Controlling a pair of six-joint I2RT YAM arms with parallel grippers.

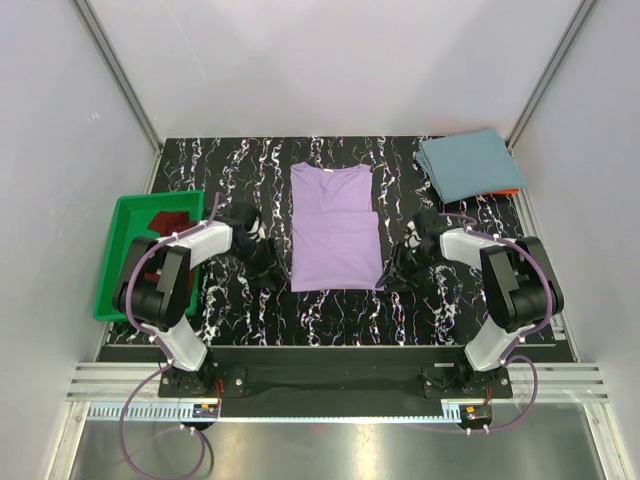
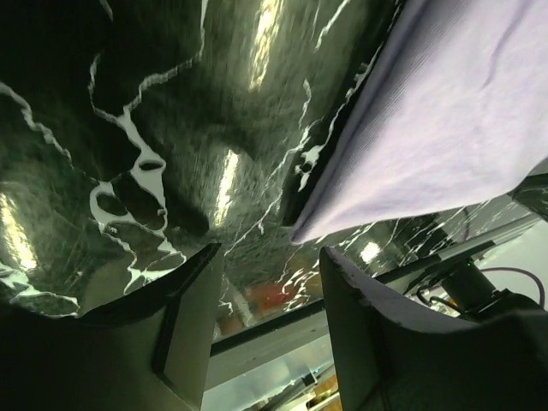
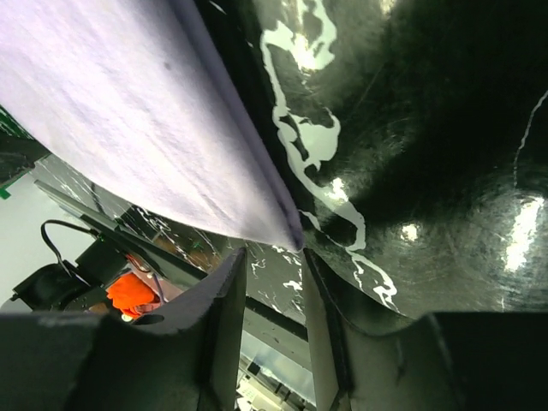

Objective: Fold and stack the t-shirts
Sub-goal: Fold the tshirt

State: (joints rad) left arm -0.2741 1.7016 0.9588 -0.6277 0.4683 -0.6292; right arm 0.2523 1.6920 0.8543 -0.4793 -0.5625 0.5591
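Note:
A lavender t-shirt lies flat in the middle of the black marbled table, its lower part folded up over itself. My left gripper sits low at the shirt's near left corner. In the left wrist view the lavender cloth ends in a corner just beyond the left gripper, which is open and empty. My right gripper is at the near right corner. It is open too, with the lavender corner just past its tips. A teal t-shirt lies folded at the back right. A maroon t-shirt is in the tray.
A green plastic tray stands at the table's left edge beside the left arm. Something orange peeks out under the teal shirt. White enclosure walls with metal posts surround the table.

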